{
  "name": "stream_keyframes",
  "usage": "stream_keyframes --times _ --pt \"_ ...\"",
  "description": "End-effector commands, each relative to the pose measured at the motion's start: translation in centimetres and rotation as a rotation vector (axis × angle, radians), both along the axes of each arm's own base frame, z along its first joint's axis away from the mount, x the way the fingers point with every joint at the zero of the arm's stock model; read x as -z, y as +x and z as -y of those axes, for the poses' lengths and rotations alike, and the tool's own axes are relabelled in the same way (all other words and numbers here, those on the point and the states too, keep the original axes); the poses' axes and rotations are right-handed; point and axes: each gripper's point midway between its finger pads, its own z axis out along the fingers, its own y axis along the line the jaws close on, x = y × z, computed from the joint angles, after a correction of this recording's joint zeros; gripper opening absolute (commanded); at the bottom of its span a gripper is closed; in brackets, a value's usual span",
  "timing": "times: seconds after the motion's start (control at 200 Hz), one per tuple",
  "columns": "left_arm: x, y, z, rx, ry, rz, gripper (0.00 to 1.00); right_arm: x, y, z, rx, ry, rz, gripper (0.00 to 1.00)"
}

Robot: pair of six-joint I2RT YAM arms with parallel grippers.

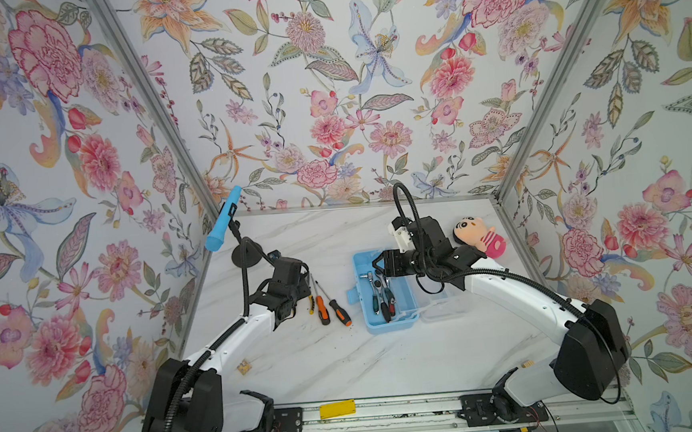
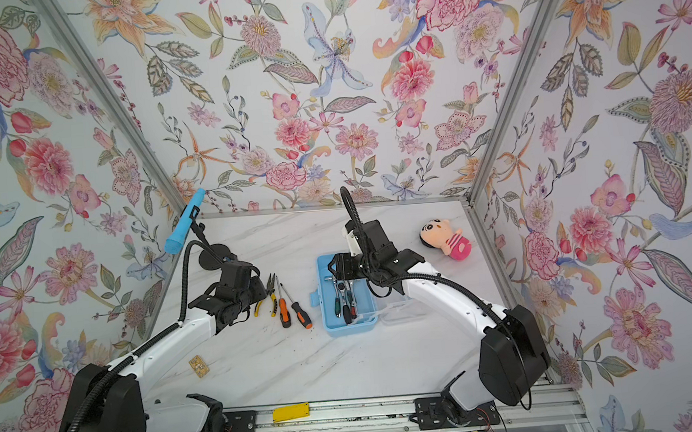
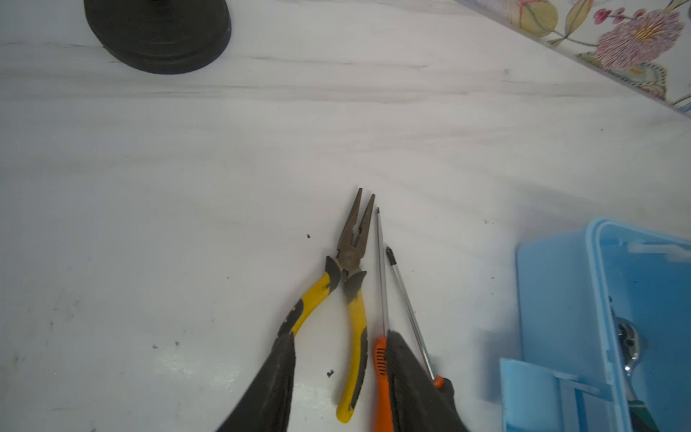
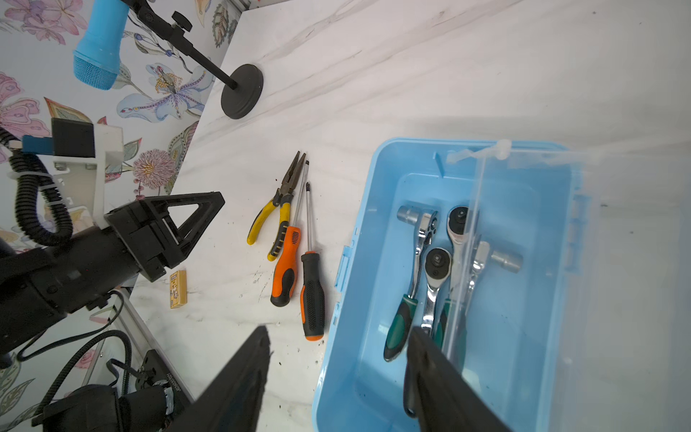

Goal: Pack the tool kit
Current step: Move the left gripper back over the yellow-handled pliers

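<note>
- Closest of all, the right pincer (image 4: 339,330) hangs spread wide with nothing in it. One dark finger (image 4: 441,385) is above the inside of the tool kit, and its mate is above the bare counter (image 4: 411,93) beside it.
- The tool kit (image 1: 389,325), a light-blue box, sits about mid-counter, its long sides running from the near edge toward the far edge.
- Its clear lid (image 1: 442,306) is swung open on the side facing the counter's right edge.
- Chrome ratchets (image 4: 424,239) with green-and-black grips lie together inside the box, heads toward the far edge.
- Just outside the box, toward the left edge, the black-handled screwdriver (image 4: 312,295) and the orange-handled screwdriver (image 4: 286,269) lie side by side. The black one is nearer the box, and both tips point to the far edge.
- The yellow-handled pliers (image 3: 351,258) lie beside the orange one, farther from the box, with nose slightly parted and handles splayed.
- The left pincer (image 3: 340,334) hovers over those handles with its fingers apart, gripping nothing. I cannot tell whether a fingertip touches the pliers.
- A blue microphone (image 1: 223,219) on a black stand occupies the far-left corner.
- A plush doll (image 1: 479,237) lies by the right edge, toward the far corner.
- A small yellowish block (image 1: 244,366) lies near the left edge.
</note>
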Motion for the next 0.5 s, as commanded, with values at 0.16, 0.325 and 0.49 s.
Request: stream_keyframes --times 0.16,0.325,0.49 --pt "4.6 0.7 -0.4 0.071 0.068 -0.112 0.36 0.4 0.9 -0.7 -0.003 -0.021 -0.004 0.6" --pt "6.5 0.5 -0.5 0.076 0.078 -0.16 0.35 0.4 1.0 -0.6 0.006 -0.026 -0.001 0.6" --pt "7.4 0.4 -0.6 0.077 0.075 -0.175 0.35 0.7 1.1 -0.8 0.005 -0.029 -0.009 0.6"
